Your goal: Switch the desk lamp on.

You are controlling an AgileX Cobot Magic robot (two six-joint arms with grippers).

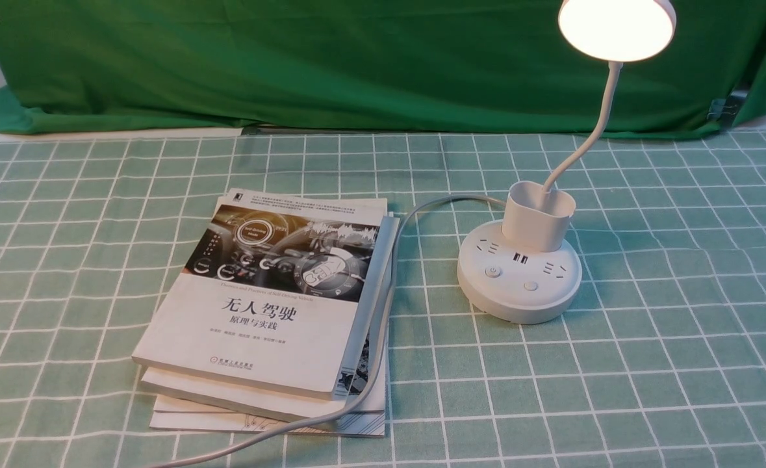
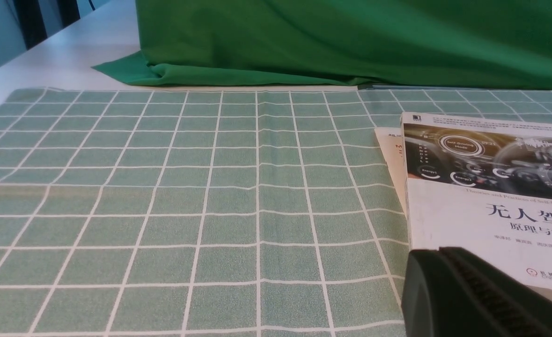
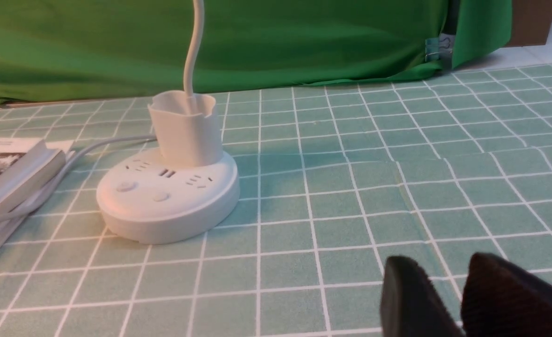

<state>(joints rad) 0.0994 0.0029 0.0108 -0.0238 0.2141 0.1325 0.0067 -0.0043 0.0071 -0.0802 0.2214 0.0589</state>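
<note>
The white desk lamp stands right of centre on the checked cloth. Its disc head (image 1: 616,26) glows warm white. A thin neck (image 1: 592,133) rises from the cup holder (image 1: 540,218) on the round base (image 1: 519,296), which has two buttons (image 1: 492,272). The right wrist view shows the base (image 3: 168,206) and holder, with the head out of frame. My right gripper (image 3: 444,262) is slightly open and empty, held clear above the cloth, well short of the base. My left gripper (image 2: 437,250) is shut and empty by the near left corner of the books.
A stack of books (image 1: 272,305) lies left of the lamp, also in the left wrist view (image 2: 486,206). The lamp's grey cable (image 1: 383,312) runs over the stack's right edge towards the front. A green backdrop cloth (image 1: 292,65) hangs along the far side.
</note>
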